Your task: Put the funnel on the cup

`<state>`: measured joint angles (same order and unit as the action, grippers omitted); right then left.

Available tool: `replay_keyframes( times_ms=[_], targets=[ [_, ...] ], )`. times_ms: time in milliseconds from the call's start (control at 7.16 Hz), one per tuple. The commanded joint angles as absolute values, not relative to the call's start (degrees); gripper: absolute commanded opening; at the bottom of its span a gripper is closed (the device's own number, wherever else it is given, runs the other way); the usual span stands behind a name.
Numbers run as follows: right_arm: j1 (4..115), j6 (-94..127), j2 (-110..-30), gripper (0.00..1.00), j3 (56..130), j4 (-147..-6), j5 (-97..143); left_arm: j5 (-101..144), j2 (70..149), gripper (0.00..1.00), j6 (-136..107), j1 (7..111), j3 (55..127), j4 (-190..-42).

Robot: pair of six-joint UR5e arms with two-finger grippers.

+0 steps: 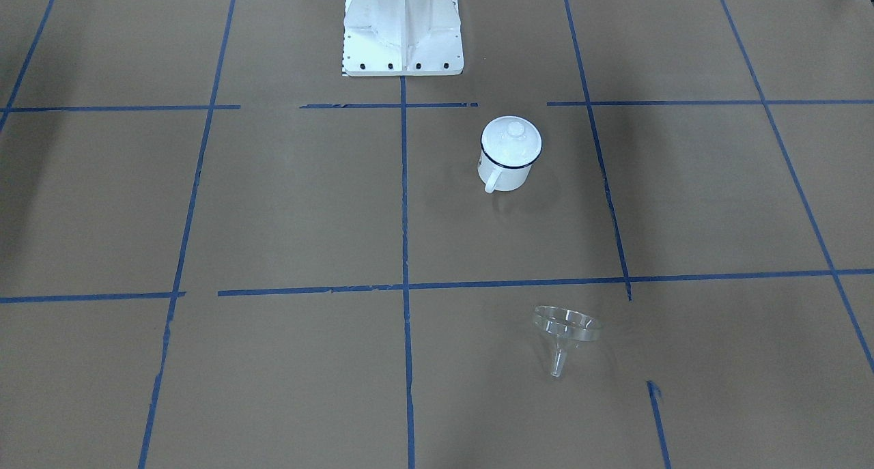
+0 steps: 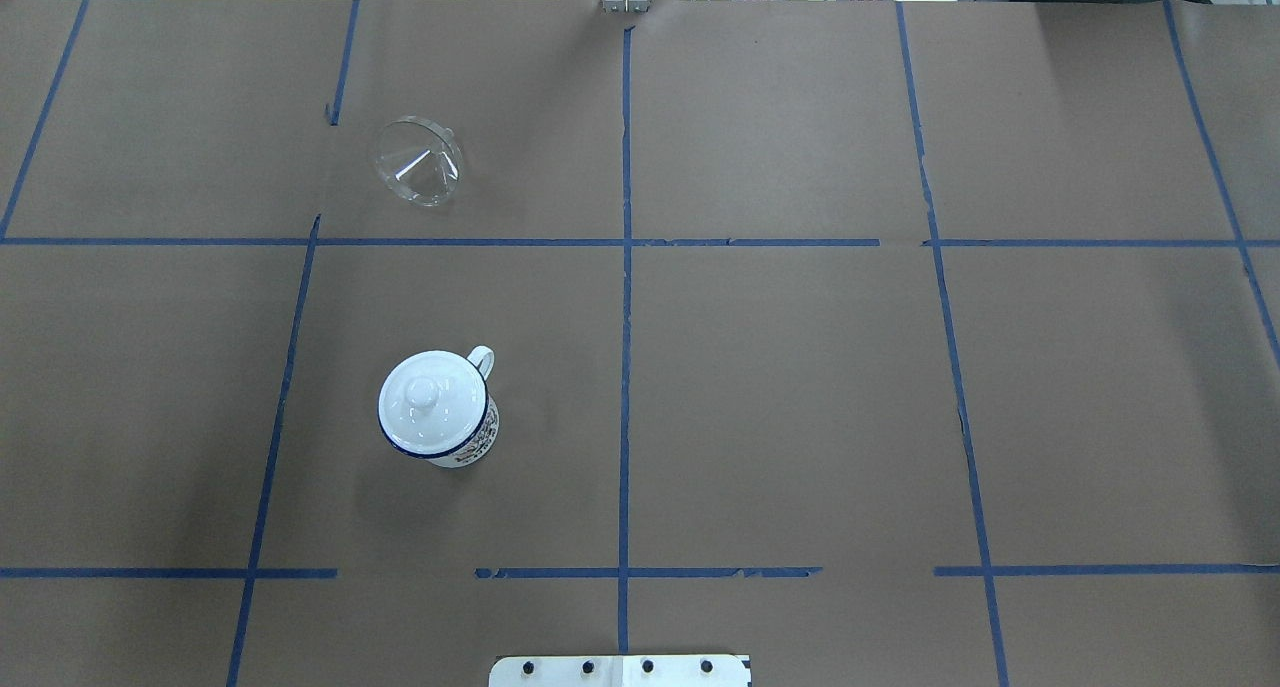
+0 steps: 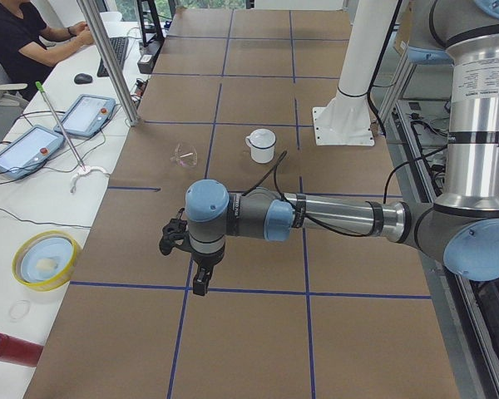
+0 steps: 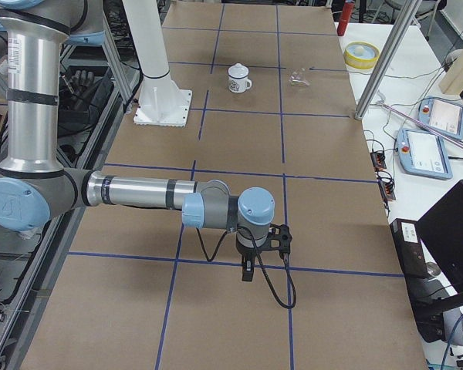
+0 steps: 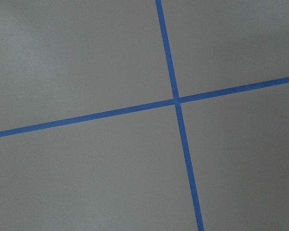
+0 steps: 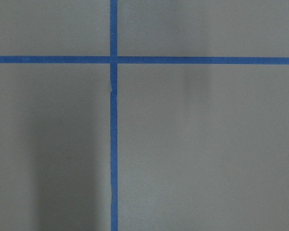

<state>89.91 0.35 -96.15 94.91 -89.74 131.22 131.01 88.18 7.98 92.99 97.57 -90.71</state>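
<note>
The cup [image 1: 509,175] is a white mug with a dark blue rim, standing upright on the brown table on my left side [image 2: 482,435]. A round white lid with a knob [image 1: 511,140] sits on top of it. The clear funnel [image 1: 565,329] lies tilted on its side farther out on the table [image 2: 420,162], well apart from the cup. My left gripper [image 3: 200,281] points down at the table's left end, far from both. My right gripper [image 4: 247,271] points down at the right end. I cannot tell whether either is open or shut.
The white robot pedestal [image 1: 403,32] stands at the near edge behind the cup. A yellow bowl [image 3: 46,259] and a red cylinder [image 3: 12,349] lie on the side bench. Metal posts [image 3: 112,58] stand along the far edge. An operator [image 3: 21,37] sits beyond.
</note>
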Motion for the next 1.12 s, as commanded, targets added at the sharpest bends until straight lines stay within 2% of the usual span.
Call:
replay_keyframes(
  times_ms=[0,419,699,978],
  targets=[
    [89.91,0.35,-96.15,1.0,94.92,-89.74,131.22,130.96,88.68,1.0,8.0,93.08,97.91,-90.7],
    [89.91,0.35,-96.15,1.0,94.92,-89.74,131.22,130.26,96.3,1.0,4.07,92.64,98.87,-87.12],
    [89.91,0.35,-96.15,1.0,94.92,-89.74,131.22,130.25,102.62,1.0,-7.59,86.52,108.41,-76.43],
    [89.91,0.35,-96.15,1.0,94.92,-89.74,131.22,130.25,105.29,1.0,-20.14,78.71,115.8,-74.18]
  ],
)
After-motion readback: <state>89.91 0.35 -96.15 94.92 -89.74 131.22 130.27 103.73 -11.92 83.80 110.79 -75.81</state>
